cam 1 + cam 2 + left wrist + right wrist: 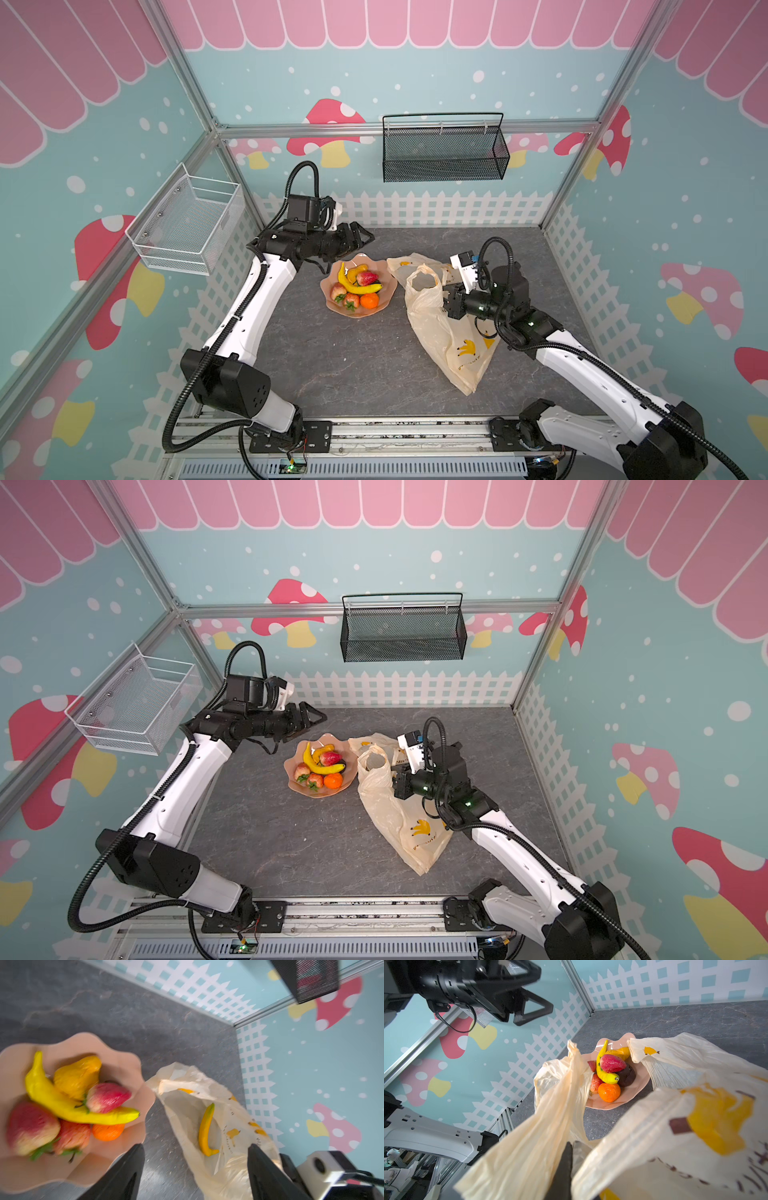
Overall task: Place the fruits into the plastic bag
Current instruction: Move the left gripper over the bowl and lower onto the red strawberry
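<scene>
The fruits lie heaped in a pink wavy dish (pixel 384 305): a yellow banana (pixel 348 284), red strawberries (pixel 367 277) and an orange (pixel 369 300). Another banana (pixel 205 1130) lies inside the plastic bag (pixel 451 336), a cream bag with banana prints, right of the dish. My left gripper (pixel 368 237) hangs open and empty above the dish's far rim; in the left wrist view its fingertips (pixel 138 1148) straddle the gap between dish and bag. My right gripper (pixel 446 300) is shut on the plastic bag (pixel 654 1126) at its mouth, holding it up and open toward the dish (pixel 623 1103).
A black mesh basket (pixel 444 151) hangs on the back wall and a white wire basket (pixel 187 226) on the left wall. A dark purple piece (pixel 626 1077) also sits in the dish. Grey tabletop (pixel 345 365) stretches in front of the dish and bag.
</scene>
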{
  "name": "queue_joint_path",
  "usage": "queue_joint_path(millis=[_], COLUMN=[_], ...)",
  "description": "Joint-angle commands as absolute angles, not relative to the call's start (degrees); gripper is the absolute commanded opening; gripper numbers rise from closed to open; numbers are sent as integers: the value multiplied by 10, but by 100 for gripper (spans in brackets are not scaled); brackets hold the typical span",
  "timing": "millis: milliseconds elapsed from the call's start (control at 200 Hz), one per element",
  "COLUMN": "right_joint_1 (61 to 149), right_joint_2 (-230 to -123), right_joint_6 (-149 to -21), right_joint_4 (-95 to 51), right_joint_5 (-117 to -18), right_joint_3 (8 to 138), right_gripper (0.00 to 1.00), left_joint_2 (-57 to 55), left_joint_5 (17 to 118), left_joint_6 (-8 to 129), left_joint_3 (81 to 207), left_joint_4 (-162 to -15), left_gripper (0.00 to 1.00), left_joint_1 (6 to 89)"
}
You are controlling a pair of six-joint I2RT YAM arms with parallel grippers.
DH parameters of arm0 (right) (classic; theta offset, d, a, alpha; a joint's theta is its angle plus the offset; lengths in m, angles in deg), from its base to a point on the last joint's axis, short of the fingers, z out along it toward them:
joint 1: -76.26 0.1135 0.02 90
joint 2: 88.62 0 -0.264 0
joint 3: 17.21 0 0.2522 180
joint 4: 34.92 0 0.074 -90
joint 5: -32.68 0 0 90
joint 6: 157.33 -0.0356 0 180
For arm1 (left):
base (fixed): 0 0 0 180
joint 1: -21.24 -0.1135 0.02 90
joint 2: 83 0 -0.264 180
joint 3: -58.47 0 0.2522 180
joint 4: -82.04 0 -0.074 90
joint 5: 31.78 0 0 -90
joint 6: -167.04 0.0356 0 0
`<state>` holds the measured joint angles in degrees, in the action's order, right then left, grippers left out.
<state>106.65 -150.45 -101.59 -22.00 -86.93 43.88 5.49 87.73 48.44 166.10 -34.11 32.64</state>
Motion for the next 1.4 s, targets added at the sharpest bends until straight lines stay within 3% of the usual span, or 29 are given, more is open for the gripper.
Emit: queue_joint_path(millis=[0,310,961,1396], right_joint_1=[1069,1069,1068,1069], right_joint_2=[-1503,-1498,-1490,-1497], right_joint_6=[-1006,-1007,-1008,-1007], right_joint_4=[-219,-212,-208,-207], right_joint_5=[-880,-878,-872,-874], right_joint_3=[433,424,428,432], right_gripper=[0,0,0,0], left_joint_2=[62,89,335,420], left_joint_5=[835,731,608,547], left_joint_6=[545,635,682,788], left_joint_3=[1627,1589,1825,1917], left_joint_4=[-245,-214,-198,-130], left_gripper=[79,78,76,79], left_joint_1=[322,352,406,431])
